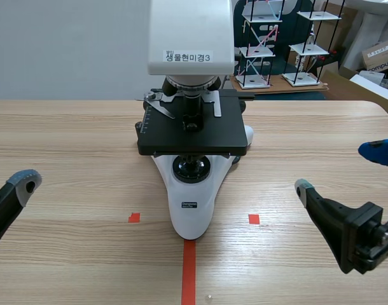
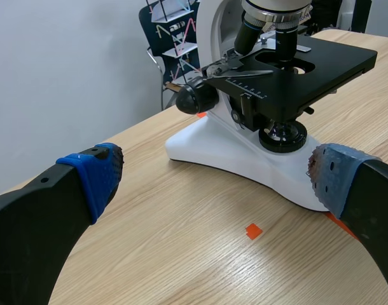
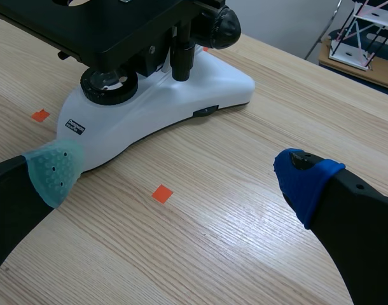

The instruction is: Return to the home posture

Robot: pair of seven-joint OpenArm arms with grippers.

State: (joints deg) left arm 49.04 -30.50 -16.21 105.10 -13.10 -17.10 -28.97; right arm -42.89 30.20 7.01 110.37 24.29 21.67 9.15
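Wooden table [image 1: 67, 140]: carries everything noted.
Microscope [image 1: 191, 210], white base, black stage: upright at table centre, between the two arms, touched by neither.
Left gripper [image 2: 213, 181]: low over table, fingers wide apart, empty. Microscope base ahead of it, closest to grey-padded finger [image 2: 331, 178].
Right gripper [image 3: 178, 175]: low over table, fingers wide apart, empty. Microscope base just ahead of green-padded finger [image 3: 54, 166]; blue-padded finger [image 3: 303, 181] well apart from base.
Small orange-red square mark on table ahead, between each gripper's fingers.
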